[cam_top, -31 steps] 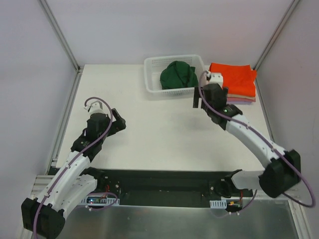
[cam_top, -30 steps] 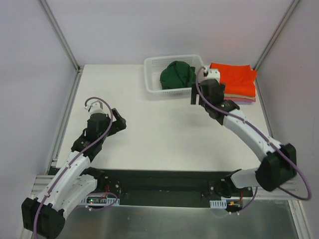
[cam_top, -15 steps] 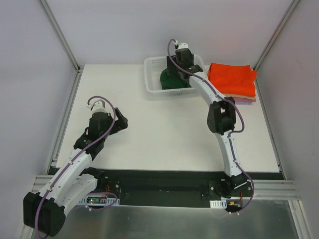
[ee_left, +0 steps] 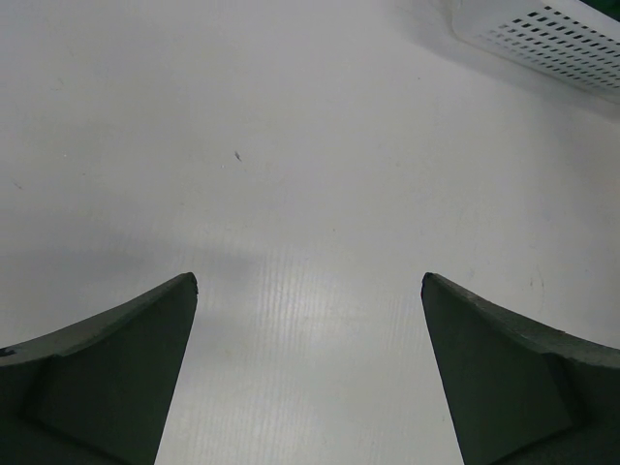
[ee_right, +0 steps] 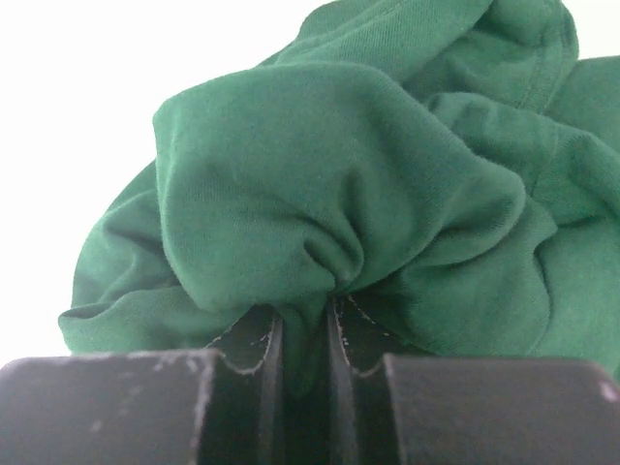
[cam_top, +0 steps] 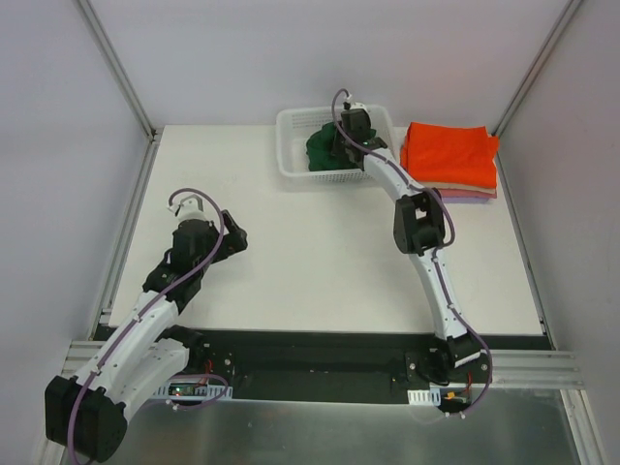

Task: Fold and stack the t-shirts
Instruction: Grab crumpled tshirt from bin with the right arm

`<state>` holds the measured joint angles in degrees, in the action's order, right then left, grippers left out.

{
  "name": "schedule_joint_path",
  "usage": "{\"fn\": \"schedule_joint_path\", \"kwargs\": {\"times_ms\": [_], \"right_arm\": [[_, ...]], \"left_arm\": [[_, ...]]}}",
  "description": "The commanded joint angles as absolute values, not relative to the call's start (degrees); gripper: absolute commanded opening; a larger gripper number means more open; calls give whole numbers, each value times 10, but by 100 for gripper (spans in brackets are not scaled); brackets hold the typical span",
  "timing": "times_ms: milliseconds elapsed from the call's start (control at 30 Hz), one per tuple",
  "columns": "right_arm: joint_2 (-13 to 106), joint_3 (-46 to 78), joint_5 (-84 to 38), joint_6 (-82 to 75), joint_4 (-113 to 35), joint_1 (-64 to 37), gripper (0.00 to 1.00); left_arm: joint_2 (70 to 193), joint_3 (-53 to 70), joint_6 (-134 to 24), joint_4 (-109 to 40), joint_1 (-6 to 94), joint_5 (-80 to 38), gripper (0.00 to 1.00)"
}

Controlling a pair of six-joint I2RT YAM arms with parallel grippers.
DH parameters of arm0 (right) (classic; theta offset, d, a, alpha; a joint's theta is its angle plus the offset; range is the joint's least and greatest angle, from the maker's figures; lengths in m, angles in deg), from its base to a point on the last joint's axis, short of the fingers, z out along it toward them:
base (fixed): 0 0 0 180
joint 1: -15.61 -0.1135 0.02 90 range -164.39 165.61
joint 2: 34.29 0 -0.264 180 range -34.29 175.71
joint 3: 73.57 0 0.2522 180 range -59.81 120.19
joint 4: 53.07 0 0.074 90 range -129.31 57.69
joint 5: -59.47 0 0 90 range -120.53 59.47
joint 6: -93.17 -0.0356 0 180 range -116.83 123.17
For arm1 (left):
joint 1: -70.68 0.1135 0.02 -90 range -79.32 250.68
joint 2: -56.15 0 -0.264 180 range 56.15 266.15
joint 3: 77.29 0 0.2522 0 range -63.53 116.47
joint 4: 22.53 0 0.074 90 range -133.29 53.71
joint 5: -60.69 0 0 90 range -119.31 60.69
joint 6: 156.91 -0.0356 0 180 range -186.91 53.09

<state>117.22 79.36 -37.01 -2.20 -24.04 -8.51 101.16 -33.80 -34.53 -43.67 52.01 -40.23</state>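
Dark green t-shirt is the one in play, bunched in a loose heap inside the white mesh basket at twelve o'clock on the table, and the right gripper is down in there with its jaws pinched narrow on a fold of that green cloth, fabric puckering right at the fingertips. So this reads as the pick-up, the very start of the fold for this shirt: it is grabbed, not yet lifted clear. Over at one o'clock sits the finished pile, a folded orange t-shirt on top with paler folded layers peeking out at its near edge. The left gripper hovers at eight o'clock, jaws spread wide, nothing between them, just bare tabletop below. The next move looks like a lift up and out over the basket wall, then a carry toward six o'clock where there is room to spread the shirt flat; a one-fold pinch may let the rest drag on the rim, so height matters. The table is matte white and smooth, boxed in by pale walls with slim metal frame posts.
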Motion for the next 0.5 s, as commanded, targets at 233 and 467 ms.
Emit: {"fn": "schedule_joint_path", "kwargs": {"times_ms": [233, 467], "right_arm": [[896, 807, -158, -24, -390, -99, 1], [713, 709, -79, -2, -364, -163, 1]], "left_arm": [[954, -357, -353, -417, 522, -363, 99], [944, -362, -340, -418, 522, -345, 99]]}}
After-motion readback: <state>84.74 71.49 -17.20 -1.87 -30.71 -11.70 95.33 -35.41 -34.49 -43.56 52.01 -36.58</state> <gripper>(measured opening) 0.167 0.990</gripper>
